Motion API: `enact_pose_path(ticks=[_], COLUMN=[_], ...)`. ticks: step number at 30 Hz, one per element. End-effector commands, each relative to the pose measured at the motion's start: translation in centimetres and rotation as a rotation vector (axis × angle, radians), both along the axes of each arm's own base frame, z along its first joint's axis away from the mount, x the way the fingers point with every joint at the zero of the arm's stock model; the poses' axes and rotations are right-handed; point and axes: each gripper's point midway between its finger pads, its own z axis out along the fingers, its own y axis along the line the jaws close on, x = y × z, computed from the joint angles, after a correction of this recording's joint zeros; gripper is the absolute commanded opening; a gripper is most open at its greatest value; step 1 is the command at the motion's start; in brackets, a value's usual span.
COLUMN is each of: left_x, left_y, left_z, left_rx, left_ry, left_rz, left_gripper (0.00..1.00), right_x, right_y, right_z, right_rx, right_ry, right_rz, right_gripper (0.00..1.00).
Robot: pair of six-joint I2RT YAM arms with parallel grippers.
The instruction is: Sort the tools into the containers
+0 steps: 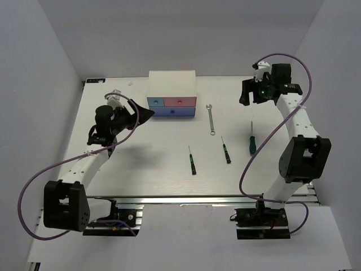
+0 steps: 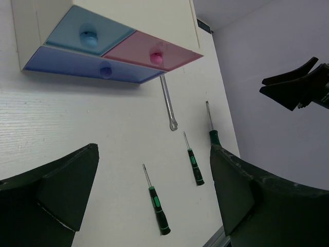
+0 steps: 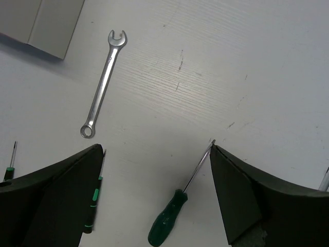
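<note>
**Left gripper** (image 2: 154, 149): jaws spread wide, nothing between them. It hangs above the table (image 1: 141, 164), near the front left corner of the cabinet (image 1: 172, 82) and clear of it, with the fingers aimed at the drawer fronts.

**Right gripper** (image 3: 154, 149): jaws likewise wide apart and holding nothing. It sits raised over the far right part of the table. In its wrist view, the wrench and the green-handled screwdriver lie below it.

**Tools:** all four lie loose on the table, none touching another.
- The wrench (image 1: 210, 119) lies just right of the cabinet, its open end toward the far side.
- The green-handled screwdriver (image 1: 252, 141) lies farthest right, with its tip pointing away from the arm bases.
- The right small screwdriver (image 1: 225, 151) lies between the green-handled screwdriver and the left small screwdriver (image 1: 192, 161), which is nearest the table's middle. Both have dark handles.

**Containers:** the cabinet stands at the far centre of the table.
- The light blue drawer (image 1: 155, 102) is upper left.
- The pink drawer (image 1: 180, 101) is upper right.
- The periwinkle drawer (image 1: 172, 112) runs across the bottom.
- All three fronts sit flush and closed.
</note>
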Motion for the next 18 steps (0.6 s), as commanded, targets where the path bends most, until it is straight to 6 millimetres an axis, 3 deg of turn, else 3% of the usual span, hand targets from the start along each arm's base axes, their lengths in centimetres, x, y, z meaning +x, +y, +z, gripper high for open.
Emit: enact_pose_path(ticks=[1, 3, 7, 8, 10, 11, 14, 15, 17, 18], left_x=[0.6, 0.7, 1.2, 1.5, 1.7, 1.9, 2.2, 2.2, 2.4, 2.3], left_y=[-0.6, -0.7, -1.2, -1.3, -2.0, -2.1, -3.4, -4.0, -4.5, -5.1], left_z=[2.4, 2.5, 2.6, 2.4, 2.5, 2.5, 2.7, 2.3, 2.5, 2.4], left_rx=[-0.017, -0.023, -0.046, -0.053, -0.056, -0.059, -0.06, -0.056, -0.048, -0.045], left_ry=[-0.067, -0.067, -0.056, -0.041, -0.036, -0.032, -0.032, -0.025, -0.031, -0.028], left_rz=[-0.022, -0.023, -0.019, -0.015, -0.022, -0.016, -0.026, -0.037, -0.042, -0.053], left_gripper=[0.98, 0.97, 0.86, 0.79, 0.69, 0.53, 0.28, 0.2, 0.19, 0.18], right_x=[0.8, 0.3, -2.2, -3.2, -3.6, -4.2, -6.0, -6.6, -7.6, -8.2], right_y=[0.3, 1.1, 5.9, 7.9, 9.4, 11.3, 14.3, 15.7, 17.1, 18.2], right_z=[2.2, 2.6, 4.6, 4.6, 4.4, 4.3, 4.7, 5.3, 6.8, 8.3], right_rx=[0.0, -0.005, -0.048, -0.064, -0.141, -0.188, -0.245, -0.185, -0.1, -0.031], right_ry=[-0.071, -0.087, -0.238, -0.249, -0.274, -0.307, -0.386, -0.43, -0.493, -0.545], right_rz=[0.05, 0.139, 0.581, 0.656, 0.726, 0.795, 0.943, 0.981, 1.036, 1.082], right_gripper=[0.89, 0.89, 0.89, 0.89, 0.89, 0.9, 0.89, 0.89, 0.89, 0.83])
